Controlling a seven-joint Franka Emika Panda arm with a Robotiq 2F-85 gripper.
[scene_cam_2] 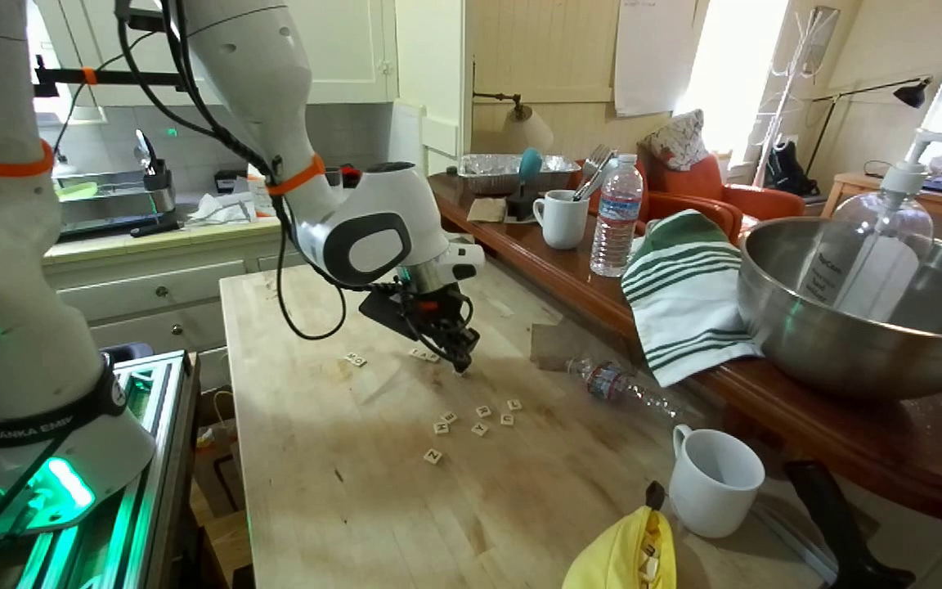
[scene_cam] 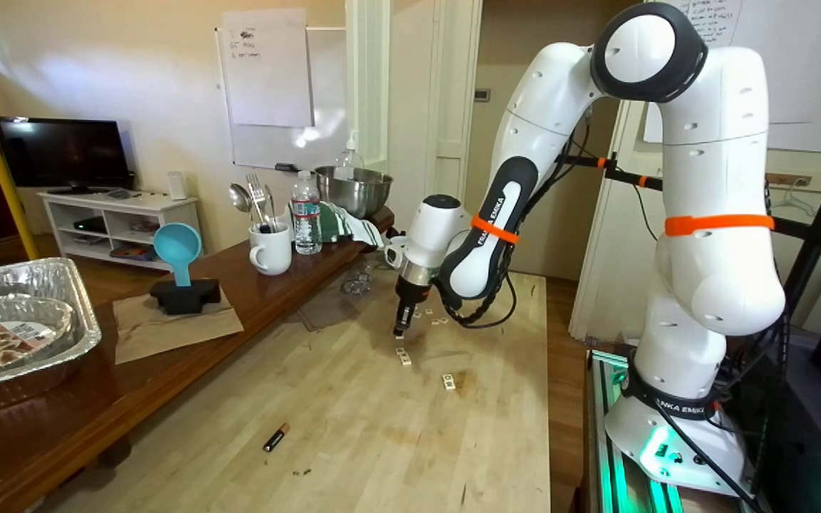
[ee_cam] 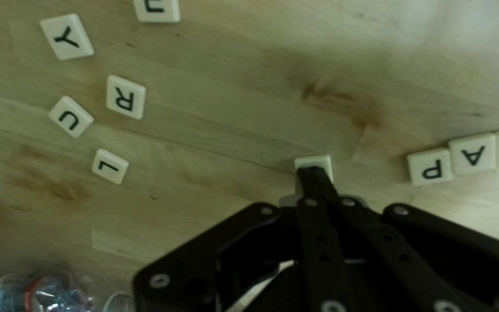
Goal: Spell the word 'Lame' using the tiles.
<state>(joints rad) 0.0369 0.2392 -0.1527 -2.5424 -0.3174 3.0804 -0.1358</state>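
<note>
The pincer [ee_cam: 312, 170], tips together and gripping nothing, hides part of one tile [ee_cam: 316, 161] on the table [ee_cam: 215, 117], between loose tiles [ee_cam: 126, 97] and a P-A-T row [ee_cam: 473, 154]. Pressing too hard could skid or tip that tile; overshooting could scatter the row.

In the wrist view we count nine square cream tiles [ee_cam: 67, 37]; elsewhere we count two white ceramic mugs [scene_cam_2: 700, 495] and one round steel bowl [scene_cam_2: 814, 343].

Tiles [ee_cam: 473, 154] — P, A, T, R, Y, L (arm [scene_cam: 546, 107]: EMIKA).
</note>
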